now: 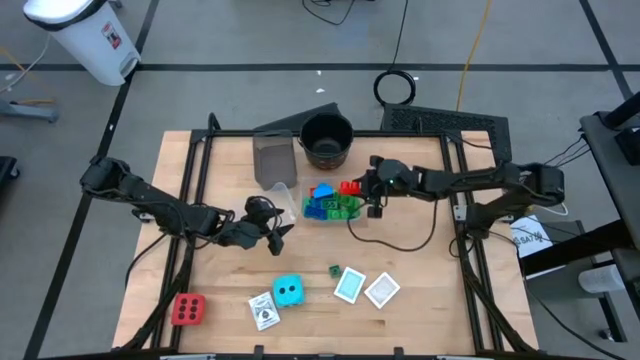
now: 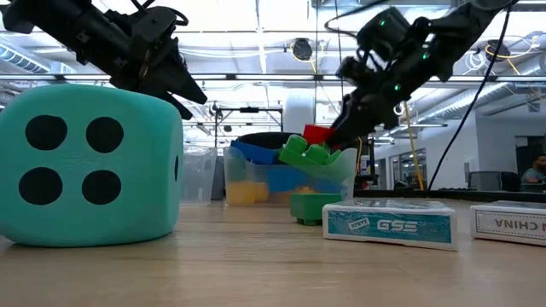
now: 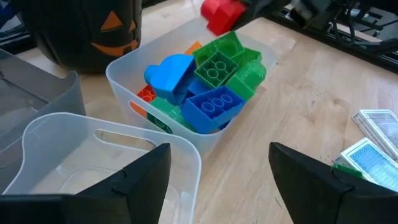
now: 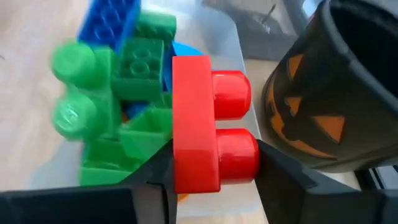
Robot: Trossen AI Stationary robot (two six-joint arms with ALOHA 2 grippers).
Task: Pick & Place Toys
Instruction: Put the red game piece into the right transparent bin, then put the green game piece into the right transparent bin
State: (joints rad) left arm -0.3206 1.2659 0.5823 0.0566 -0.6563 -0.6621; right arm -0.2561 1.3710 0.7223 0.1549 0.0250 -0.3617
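A red two-stud block [image 4: 205,146] hangs over the right rim of a clear tub [image 1: 330,207] heaped with green and blue blocks, and my right gripper [image 1: 362,189] is shut on it. My left gripper [image 3: 217,180] stands open and off the table, left of that tub, over the rim of an empty clear tub [image 3: 93,155]. A cyan dotted cube [image 1: 288,291], a red dotted cube [image 1: 188,309], three cards [image 1: 350,285] and a small green block [image 1: 334,270] rest on the table in the near half. My right gripper pinches the red block between its two fingers, one finger [image 4: 152,180] on the flat base and the other on the stud tops [image 4: 252,155]. The fingers come from the table's right, slanting down. The block is lifted clear, above the tub's heap.
A black round pot with an orange face [image 1: 327,140] stands just beyond the block tub, close to the right gripper. Another clear tub [image 1: 274,158] stands left of the pot. A cable [image 1: 400,240] lies on the table right of centre.
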